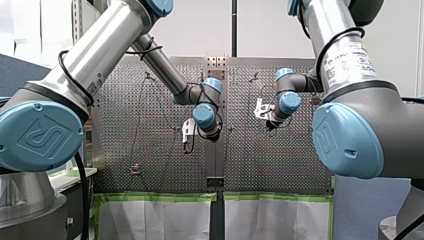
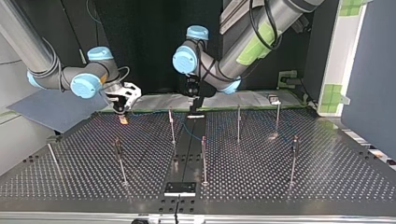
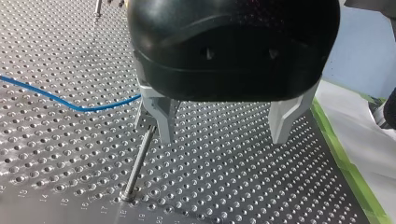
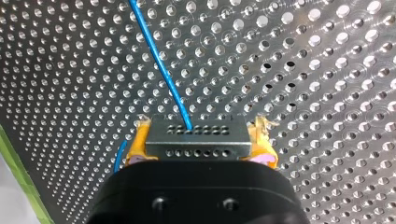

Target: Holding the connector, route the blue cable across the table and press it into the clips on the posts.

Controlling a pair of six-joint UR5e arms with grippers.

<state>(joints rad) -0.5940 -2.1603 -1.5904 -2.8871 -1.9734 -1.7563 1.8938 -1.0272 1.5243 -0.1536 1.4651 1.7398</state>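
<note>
My right gripper [image 4: 201, 136] is shut with its yellow pads [image 4: 136, 145] on a grey connector [image 4: 196, 135]. The blue cable [image 4: 161, 65] runs from the connector ahead over the perforated table [image 4: 327, 70]. In the top view that gripper [image 2: 122, 114] hangs low over the table at the far left. My left gripper [image 3: 224, 137] stands open just above the table with nothing between its pale fingers [image 3: 161, 119]. A thin metal post [image 3: 137, 168] stands right beside one finger, and the blue cable [image 3: 70, 103] lies slack behind it. In the top view my left gripper [image 2: 194, 109] is near the far middle.
Several thin posts stand across the table, such as one [image 2: 172, 126] near my left gripper and others [image 2: 203, 158] [image 2: 293, 158] closer to the camera. Green tape [image 3: 348, 163] marks the table's edge beside white sheeting. A black plate [image 2: 180, 188] sits at the near edge.
</note>
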